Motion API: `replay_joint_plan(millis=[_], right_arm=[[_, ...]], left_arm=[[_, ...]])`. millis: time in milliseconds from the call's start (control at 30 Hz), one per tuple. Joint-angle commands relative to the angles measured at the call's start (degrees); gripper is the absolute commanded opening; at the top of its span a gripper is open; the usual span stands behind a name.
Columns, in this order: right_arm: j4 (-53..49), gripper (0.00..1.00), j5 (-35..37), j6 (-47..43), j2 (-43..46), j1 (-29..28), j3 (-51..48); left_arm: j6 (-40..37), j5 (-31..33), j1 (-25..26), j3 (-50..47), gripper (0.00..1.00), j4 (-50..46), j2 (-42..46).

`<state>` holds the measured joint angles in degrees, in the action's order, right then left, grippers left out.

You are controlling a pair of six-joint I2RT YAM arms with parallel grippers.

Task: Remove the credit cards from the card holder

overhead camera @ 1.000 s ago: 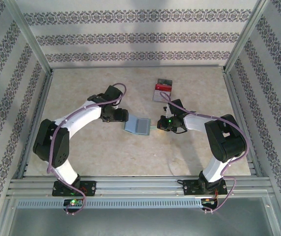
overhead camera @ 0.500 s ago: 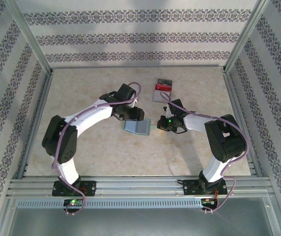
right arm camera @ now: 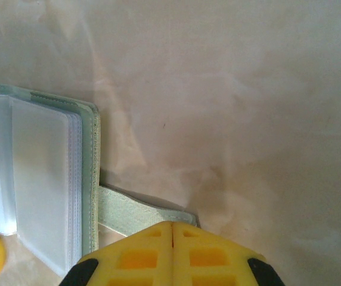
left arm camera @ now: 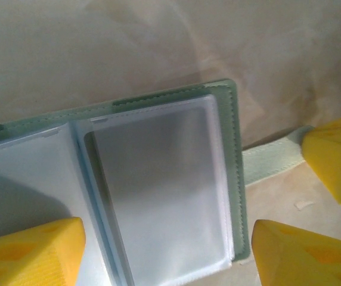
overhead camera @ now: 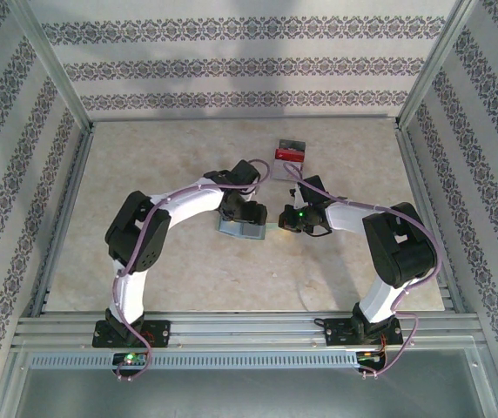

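The card holder [overhead camera: 244, 231] lies open on the table, grey-green rim around frosted clear sleeves [left arm camera: 158, 185]. No credit cards show through the sleeves; they are hidden. My left gripper [left arm camera: 166, 241] hovers close over the right-hand sleeve panel, open, one yellow finger on each side of it and nothing between them. The holder's pale green strap [right arm camera: 138, 211] sticks out to the right. My right gripper [right arm camera: 171, 227] is shut, its tips resting on the end of that strap [left arm camera: 272, 164]. In the top view the left gripper is over the holder and the right one just beyond its right edge.
A small stack of red, grey and dark cards [overhead camera: 288, 155] lies behind the right gripper. Bare beige tabletop [overhead camera: 179, 148] surrounds the holder. Patterned walls and metal frame posts [overhead camera: 66, 104] close in the table on three sides.
My left arm has swung right, bringing its gripper from beside the holder's left edge to above it. The holder and the right arm have not moved.
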<state>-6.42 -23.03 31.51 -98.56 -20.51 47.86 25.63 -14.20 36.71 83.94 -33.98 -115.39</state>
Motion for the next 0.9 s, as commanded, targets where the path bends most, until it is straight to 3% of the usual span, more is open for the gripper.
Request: replay_joint_plan(millis=[0,200,400,567,867], right_arm=[[-6.52,0.00,4.66,-0.25,-2.86,-0.32,-3.12],[-6.61,0.00,4.83,-0.39,-2.95,-0.23,-3.21],[-6.72,0.00,4.92,-0.48,-3.13,-0.15,-3.12],[-6.78,0.00,5.10,-0.56,-3.21,-0.14,-3.12],[-6.78,0.00,5.18,-0.57,-3.21,-0.06,-3.12]], left_arm=[[-1.66,4.15,1.17,2.19,0.75,-4.13,-2.03],[-1.61,6.62,1.96,3.20,0.76,-6.09,-4.44],[-0.84,4.75,2.23,3.34,0.80,-5.34,-5.37],[-1.06,3.85,2.41,3.81,0.89,-5.46,-5.72],[-1.90,8.31,3.89,6.59,0.90,-9.25,-8.88]])
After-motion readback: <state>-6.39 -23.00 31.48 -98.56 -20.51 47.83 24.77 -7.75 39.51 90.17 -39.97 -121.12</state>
